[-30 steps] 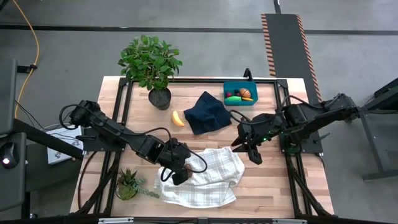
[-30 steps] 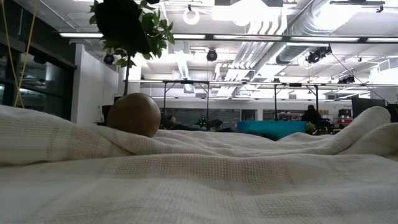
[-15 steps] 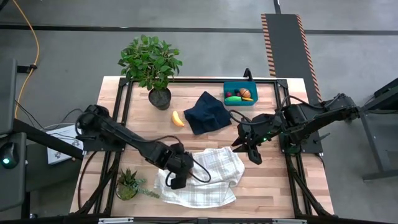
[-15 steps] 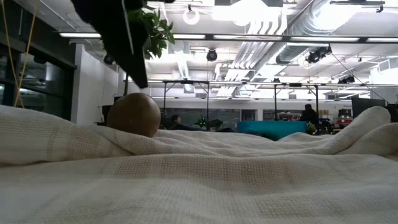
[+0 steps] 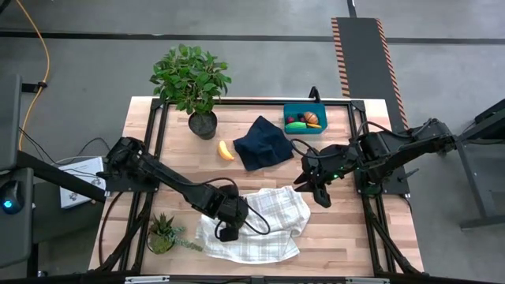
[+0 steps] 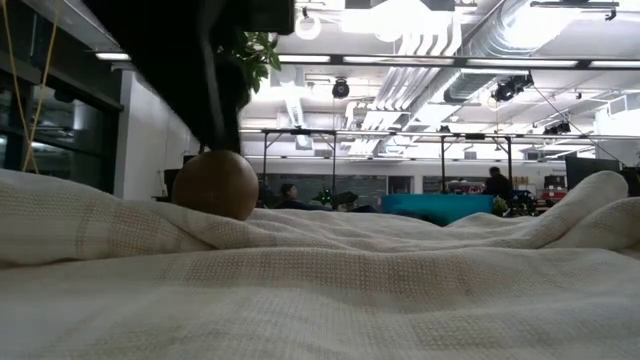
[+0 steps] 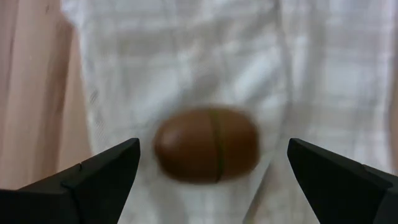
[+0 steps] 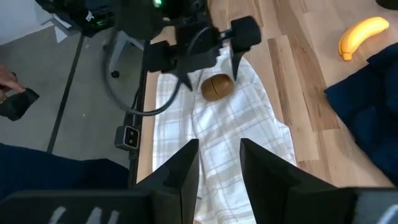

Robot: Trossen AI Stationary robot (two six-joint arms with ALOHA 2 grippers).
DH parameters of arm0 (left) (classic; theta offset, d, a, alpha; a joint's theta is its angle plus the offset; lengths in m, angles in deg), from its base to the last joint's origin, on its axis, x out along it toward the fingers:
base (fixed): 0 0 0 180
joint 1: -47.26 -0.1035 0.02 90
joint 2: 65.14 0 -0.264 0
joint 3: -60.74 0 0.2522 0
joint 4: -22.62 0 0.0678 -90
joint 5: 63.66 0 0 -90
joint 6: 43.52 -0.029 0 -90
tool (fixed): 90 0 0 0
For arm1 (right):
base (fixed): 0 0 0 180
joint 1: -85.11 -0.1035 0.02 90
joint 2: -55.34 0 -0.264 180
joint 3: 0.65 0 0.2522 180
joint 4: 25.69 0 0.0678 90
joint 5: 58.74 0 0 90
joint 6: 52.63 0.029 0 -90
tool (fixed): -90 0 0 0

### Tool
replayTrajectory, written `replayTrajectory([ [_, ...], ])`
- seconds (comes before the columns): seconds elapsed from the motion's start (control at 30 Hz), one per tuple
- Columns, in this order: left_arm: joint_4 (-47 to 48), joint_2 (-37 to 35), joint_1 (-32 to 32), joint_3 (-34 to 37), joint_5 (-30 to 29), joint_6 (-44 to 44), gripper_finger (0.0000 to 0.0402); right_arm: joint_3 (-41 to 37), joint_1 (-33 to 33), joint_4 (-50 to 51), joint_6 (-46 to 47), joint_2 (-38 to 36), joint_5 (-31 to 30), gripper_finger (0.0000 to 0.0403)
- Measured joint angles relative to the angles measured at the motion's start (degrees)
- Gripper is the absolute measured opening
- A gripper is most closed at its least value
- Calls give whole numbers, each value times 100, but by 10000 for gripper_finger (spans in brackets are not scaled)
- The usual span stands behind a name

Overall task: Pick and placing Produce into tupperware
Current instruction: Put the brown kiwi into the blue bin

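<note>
Left gripper (image 7: 211, 171) hovers spread wide over the brown kiwi-like piece (image 7: 206, 145) lying on the white checked cloth (image 5: 264, 229), a smooth rounded toy that looks light, hard and liable to roll, so best pinched across its short middle, while the right gripper (image 5: 318, 189) waits narrowly parted and empty.

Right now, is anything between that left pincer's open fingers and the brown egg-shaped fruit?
Nothing: the left wrist view shows only white checked cloth around the brown egg-shaped fruit, the left pincer open above it.
</note>
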Motion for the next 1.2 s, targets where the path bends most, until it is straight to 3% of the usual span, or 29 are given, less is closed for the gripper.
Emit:
replayTrajectory([
  [1.2, -293, 488, 1, -2, 98, -237, 395, 0, 1, -23, 47, 2, -236, 108],
])
